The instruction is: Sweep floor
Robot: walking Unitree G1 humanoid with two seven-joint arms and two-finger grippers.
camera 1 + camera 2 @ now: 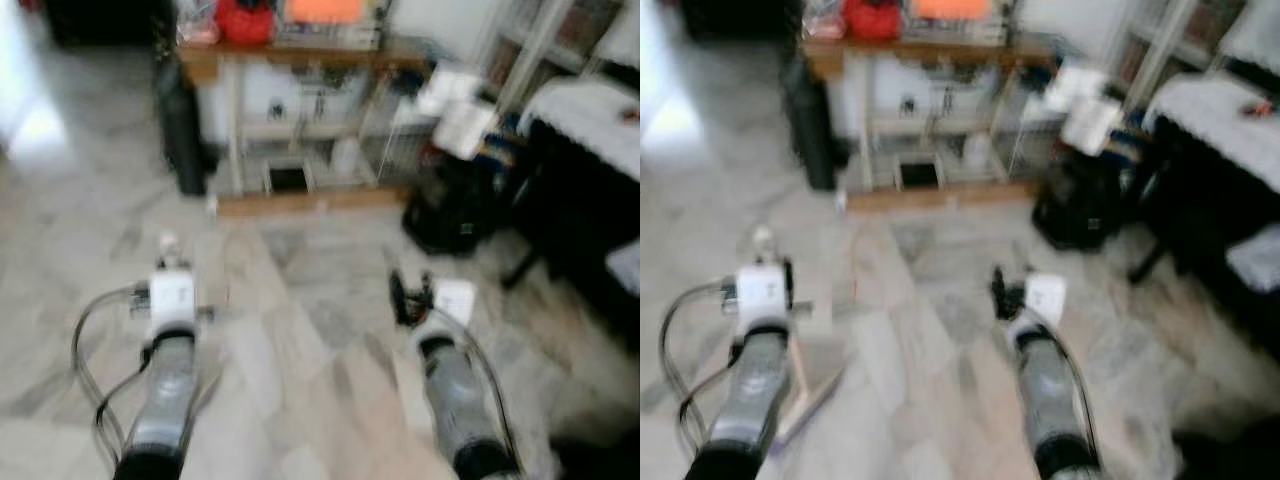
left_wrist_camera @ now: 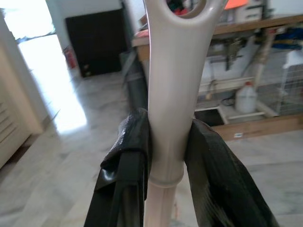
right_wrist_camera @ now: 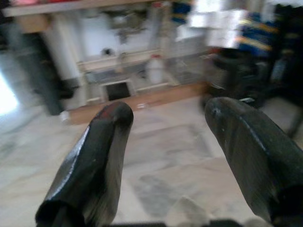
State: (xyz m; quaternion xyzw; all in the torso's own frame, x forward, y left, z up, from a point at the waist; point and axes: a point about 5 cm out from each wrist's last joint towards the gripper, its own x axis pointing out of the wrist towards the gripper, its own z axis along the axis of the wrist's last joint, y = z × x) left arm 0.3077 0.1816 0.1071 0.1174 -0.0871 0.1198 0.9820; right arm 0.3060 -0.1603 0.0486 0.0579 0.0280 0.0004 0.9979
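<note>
left gripper [image 2: 165, 156] clamps broom handle [image 2: 173, 85] | right gripper [image 3: 165, 137] apparently empty, fingers apart

- A wooden counter [image 1: 300, 55] stands against the far wall, with a red bundle [image 1: 245, 20] and an orange item [image 1: 325, 10] on top.
- A dark cylinder [image 1: 180, 125] stands upright just beside its left leg.
- A white jug [image 2: 246, 98] sits low under the counter.
- A black bag [image 1: 450, 210] slumps on the marble floor [image 1: 300, 330] to the right.
- A dark table under a white cloth [image 1: 590, 110] is at the far right.
</note>
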